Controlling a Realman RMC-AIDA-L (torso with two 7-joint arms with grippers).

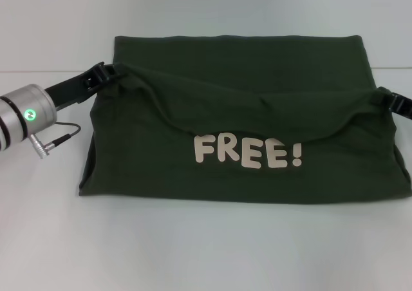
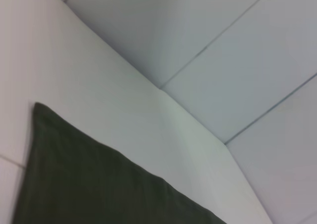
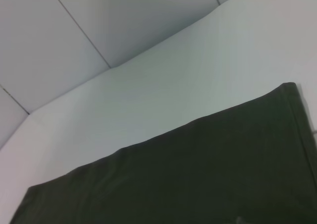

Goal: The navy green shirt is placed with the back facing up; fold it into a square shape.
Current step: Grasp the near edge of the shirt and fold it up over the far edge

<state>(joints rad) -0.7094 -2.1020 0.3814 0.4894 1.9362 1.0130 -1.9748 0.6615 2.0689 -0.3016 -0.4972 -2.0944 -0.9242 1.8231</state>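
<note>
White table [image 1: 193, 252] | shirt [image 1: 238, 78] part-folded, near flap lifted, "FREE!" showing | left gripper [image 1: 106, 72] and right gripper [image 1: 389, 98] each pinch a flap corner | fold unfinished, not yet square

Silver wrist, black grippers

The left arm [image 1: 29, 114] ends in a ribbed silver cylinder with a glowing green ring light — a thin black cable loops from its plug — then a black left gripper [image 1: 103, 72]; the right gripper [image 1: 396, 102] is black too.

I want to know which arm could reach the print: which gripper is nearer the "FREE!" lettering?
Right, though only slightly. The left gripper sits at the navy green shirt's left edge, up-left of the "FREE!" lettering; the right gripper is at the right edge.
</note>
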